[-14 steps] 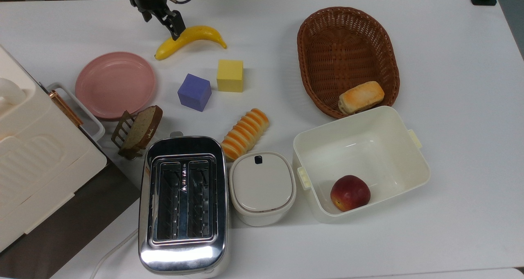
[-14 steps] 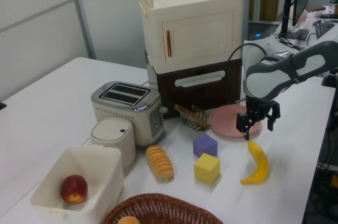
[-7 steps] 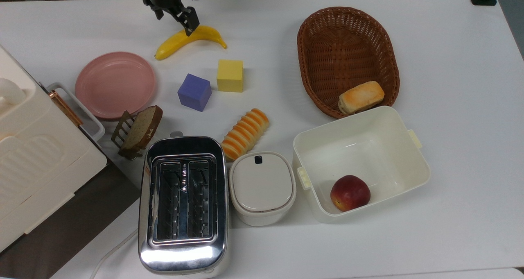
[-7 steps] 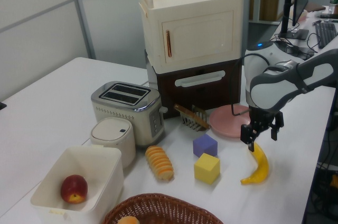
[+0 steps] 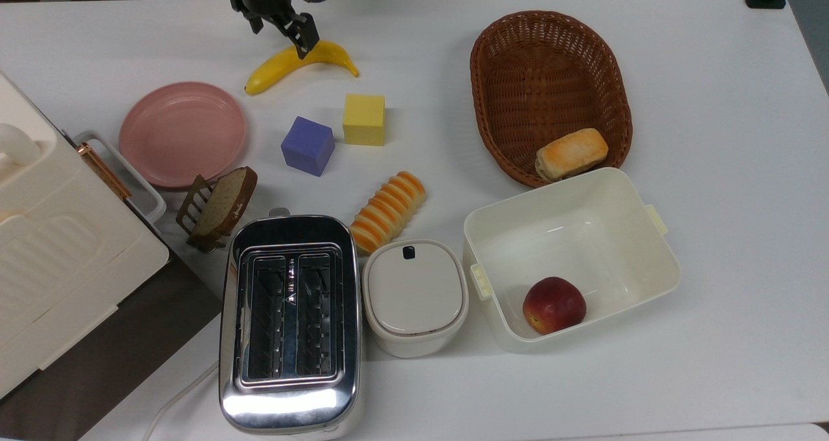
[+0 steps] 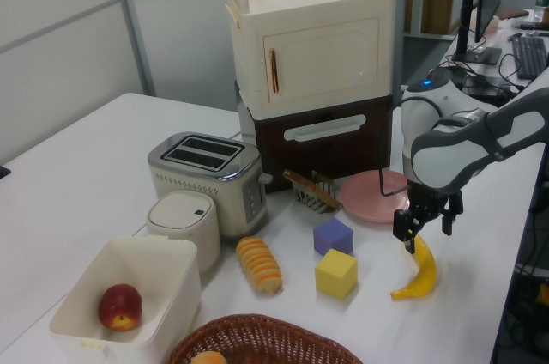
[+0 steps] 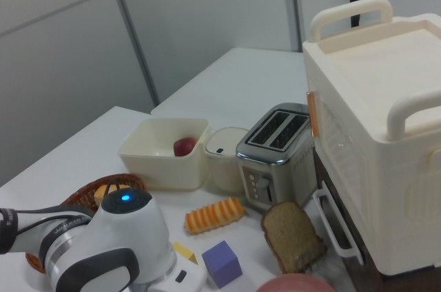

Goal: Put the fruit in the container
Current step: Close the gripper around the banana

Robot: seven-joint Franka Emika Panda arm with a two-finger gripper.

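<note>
White table [image 5: 712,104] — gripper [image 5: 285,33] spread wide over the banana [image 5: 278,68], one fingertip hiding its middle.

White desk [image 5: 725,104] carries plenty: banana [image 5: 285,64] near the top view's upper edge, pink plate [image 5: 182,134], purple cube [image 5: 307,146] beside yellow cube [image 5: 364,120], ridged bread roll [image 5: 387,212], toaster [image 5: 289,324], lidded white box [image 5: 415,296], cream tub [image 5: 647,260], wicker basket [image 5: 550,78], toast rack [image 5: 217,208], cabinet [image 5: 58,247].
</note>
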